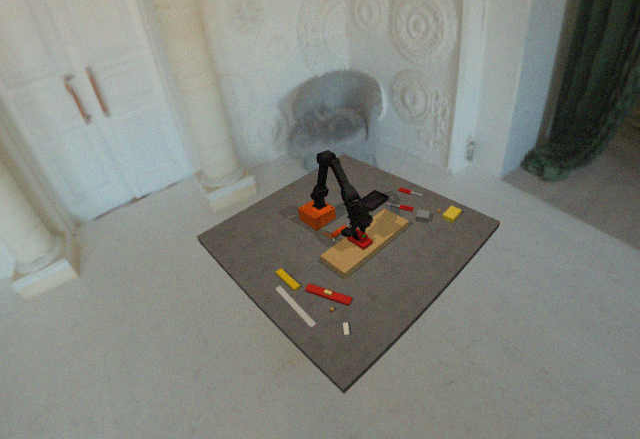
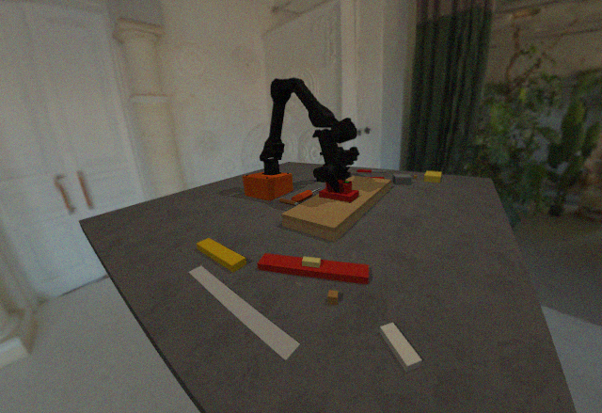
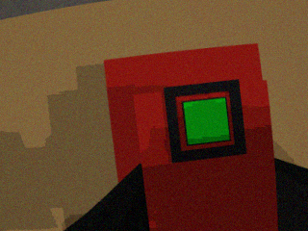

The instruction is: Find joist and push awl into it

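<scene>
The half-open gripper is gripping the red stud finder, its window glowing green. Joist-finding is progressing; marking this spot is probably coming next.

Red level beyond panel's end.

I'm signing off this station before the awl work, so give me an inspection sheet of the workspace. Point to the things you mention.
Surface: dark grey tabletop (image 1: 413, 289) (image 2: 462, 272), matte.
Job's things: red stud finder (image 1: 360, 241) (image 2: 339, 196) (image 3: 207, 192), square green light lit, on tan rectangular floor panel (image 1: 343, 260) (image 2: 316, 216) (image 3: 48, 48); black rectangular tray (image 1: 374, 200) behind.
Clutter: red bar with pale block (image 1: 341, 297) (image 2: 340, 270); flat whitish strip (image 1: 295, 306) (image 2: 243, 311).
Gripper (image 1: 356, 232) (image 2: 335, 185): shut on stud finder.
Cables: nothing seen.
Surroundings: white double doors, dark green curtain.
</scene>
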`<state>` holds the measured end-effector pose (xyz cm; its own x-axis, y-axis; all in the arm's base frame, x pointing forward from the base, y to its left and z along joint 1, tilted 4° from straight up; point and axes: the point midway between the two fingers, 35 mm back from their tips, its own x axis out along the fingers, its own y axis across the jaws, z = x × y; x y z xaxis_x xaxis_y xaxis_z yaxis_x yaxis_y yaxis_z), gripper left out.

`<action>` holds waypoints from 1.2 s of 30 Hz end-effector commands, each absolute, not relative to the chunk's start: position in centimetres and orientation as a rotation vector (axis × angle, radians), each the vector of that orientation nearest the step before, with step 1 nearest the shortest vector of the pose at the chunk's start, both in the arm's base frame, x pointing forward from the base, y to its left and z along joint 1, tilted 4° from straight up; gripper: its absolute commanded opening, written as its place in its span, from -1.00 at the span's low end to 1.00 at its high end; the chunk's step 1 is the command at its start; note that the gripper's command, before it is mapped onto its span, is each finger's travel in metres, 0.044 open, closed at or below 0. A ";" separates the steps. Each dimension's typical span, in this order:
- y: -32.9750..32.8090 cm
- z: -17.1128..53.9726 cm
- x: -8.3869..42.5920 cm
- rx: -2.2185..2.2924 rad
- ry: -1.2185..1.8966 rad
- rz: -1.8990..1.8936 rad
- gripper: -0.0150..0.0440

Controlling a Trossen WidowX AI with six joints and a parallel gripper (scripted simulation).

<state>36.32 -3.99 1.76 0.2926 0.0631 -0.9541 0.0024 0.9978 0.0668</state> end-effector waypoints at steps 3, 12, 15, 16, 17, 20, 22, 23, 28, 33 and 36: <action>-2.4 1.8 36.2 0.060 1.275 0.041 -0.49; -0.1 2.0 36.2 0.062 1.274 0.043 -0.49; 0.6 2.0 36.2 0.063 1.274 0.043 -0.49; 0.9 2.0 36.2 0.063 1.274 0.044 -0.49; 1.1 2.1 36.2 0.063 1.274 0.044 -0.49; 1.9 2.1 36.2 0.064 1.274 0.044 -0.49; 2.4 2.1 36.2 0.065 1.274 0.045 -0.49; 2.6 2.2 36.2 0.065 1.274 0.045 -0.49; 3.9 2.3 36.2 0.066 1.274 0.046 -0.49; 5.1 2.4 36.2 0.067 1.274 0.046 -0.49; 5.9 2.4 36.2 0.068 1.274 0.047 -0.49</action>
<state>36.20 4.91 2.33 0.2925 0.0708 -0.9536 0.0045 0.9971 0.0755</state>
